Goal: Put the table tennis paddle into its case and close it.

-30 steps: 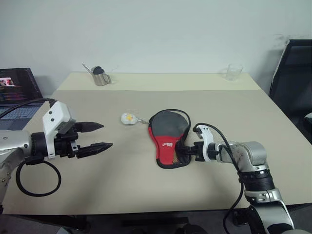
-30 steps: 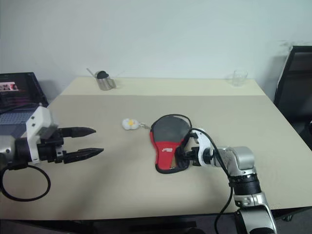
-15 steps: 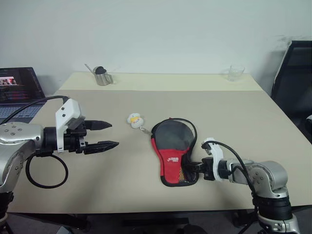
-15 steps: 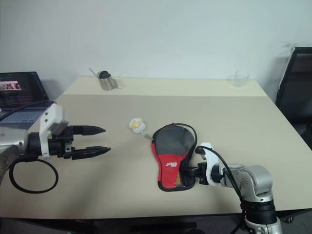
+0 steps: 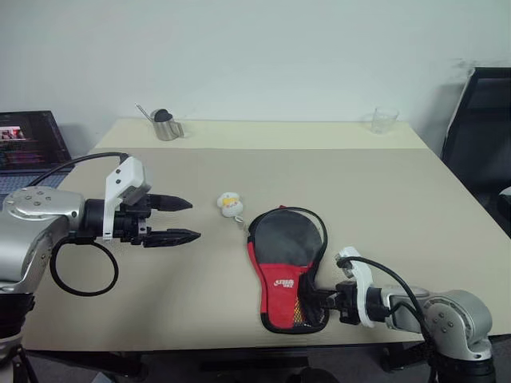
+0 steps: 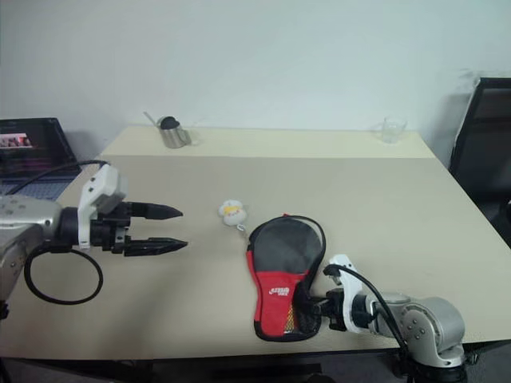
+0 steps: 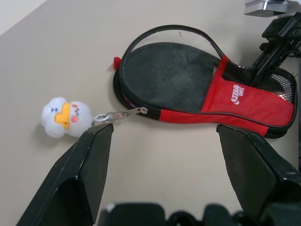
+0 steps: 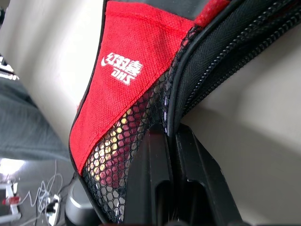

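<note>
The case (image 5: 285, 275) lies on the table near its front edge, red lower part toward me, its zip open around the black round part. A dark round face (image 7: 165, 74) that looks like the table tennis paddle lies inside; the handle is hidden under the red part. My right gripper (image 5: 326, 302) is shut on the case's zip edge by the mesh pocket (image 8: 124, 155). My left gripper (image 5: 194, 219) hovers open, left of the case, pointing at it. A white-yellow charm (image 5: 230, 204) hangs from the zip pull (image 7: 114, 115).
At the back of the table (image 5: 415, 191) stand a metal cup (image 5: 166, 126) on the left and a clear glass (image 5: 384, 120) on the right. A laptop (image 5: 28, 140) sits at far left, a black chair (image 5: 479, 120) at far right. The case's lower end lies close to the front edge.
My right gripper has drawn back toward the front edge, dragging the case and its charm along. The left gripper has edged toward the case, still open.
</note>
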